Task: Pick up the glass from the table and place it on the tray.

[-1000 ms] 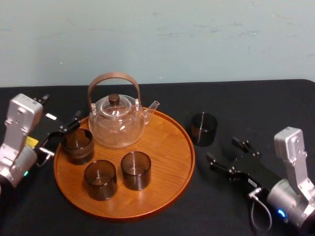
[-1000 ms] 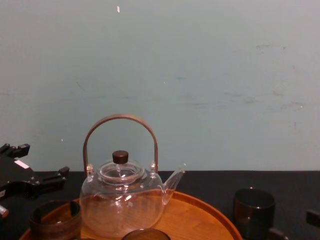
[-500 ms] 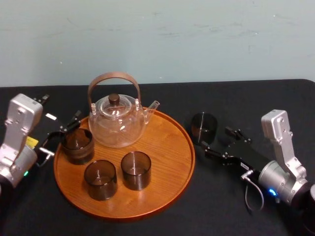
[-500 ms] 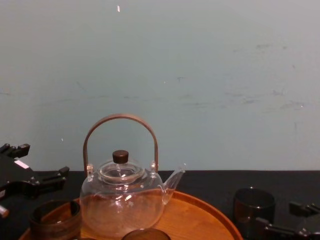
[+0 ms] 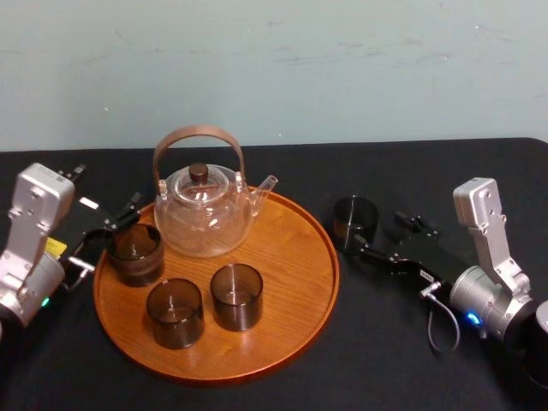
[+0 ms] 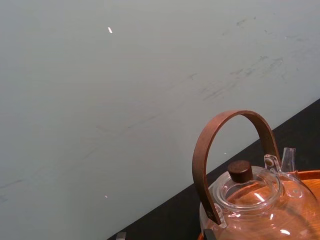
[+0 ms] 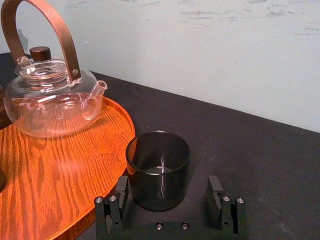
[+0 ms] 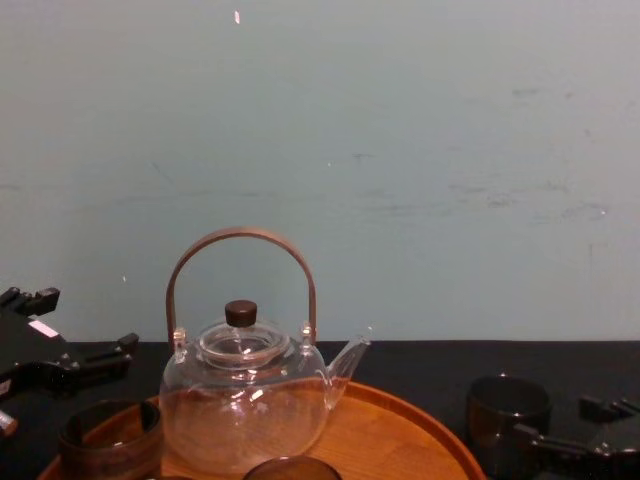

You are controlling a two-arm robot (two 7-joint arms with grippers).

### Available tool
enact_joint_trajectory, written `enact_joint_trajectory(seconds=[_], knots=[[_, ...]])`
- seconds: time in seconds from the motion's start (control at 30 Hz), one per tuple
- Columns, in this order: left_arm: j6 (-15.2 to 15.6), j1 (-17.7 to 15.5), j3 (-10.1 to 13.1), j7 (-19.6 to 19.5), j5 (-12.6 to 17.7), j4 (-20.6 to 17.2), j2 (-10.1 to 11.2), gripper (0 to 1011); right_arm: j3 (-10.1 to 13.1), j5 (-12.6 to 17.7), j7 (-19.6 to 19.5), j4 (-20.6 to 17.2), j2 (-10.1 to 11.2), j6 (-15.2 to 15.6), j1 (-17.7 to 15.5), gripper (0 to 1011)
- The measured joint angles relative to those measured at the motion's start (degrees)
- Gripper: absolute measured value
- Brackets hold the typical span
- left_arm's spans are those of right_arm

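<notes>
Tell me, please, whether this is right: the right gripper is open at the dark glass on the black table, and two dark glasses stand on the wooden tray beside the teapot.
Not two: the head view shows three dark glasses on the wooden tray beside the teapot. The rest holds: the right gripper is open at the dark glass on the black table.

The right arm extends forward and low. The right gripper (image 5: 381, 234) sits just off the right rim of the tray (image 5: 291, 257), jaws spread wide. The left gripper (image 5: 107, 233) is positioned at the tray's left rim, jaws apart, wrist angled inward.
</notes>
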Motion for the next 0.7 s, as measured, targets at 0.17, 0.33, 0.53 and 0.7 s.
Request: enact_joint_trajectory(seconds=[0.17,0.33,0.53,0.7], knots=[[0.0,0.0,0.0,0.0,0.0,0.0,0.0,1001,-0.5,-0.04,0.67,1.45,-0.17,0.06,1.51,1002],[0.0,0.0,0.0,0.0,0.0,0.0,0.0,1001,-1.07,-0.06,1.32,3.08,-0.45,0.18,3.07,1002],[0.0,0.0,0.0,0.0,0.0,0.0,0.0,1001,-1.85,-0.08,2.16,5.26,-0.89,0.22,5.11,1002],[0.0,0.0,0.0,0.0,0.0,0.0,0.0,1001,-2.62,-0.22,2.74,6.99,-1.3,0.17,6.64,1002]])
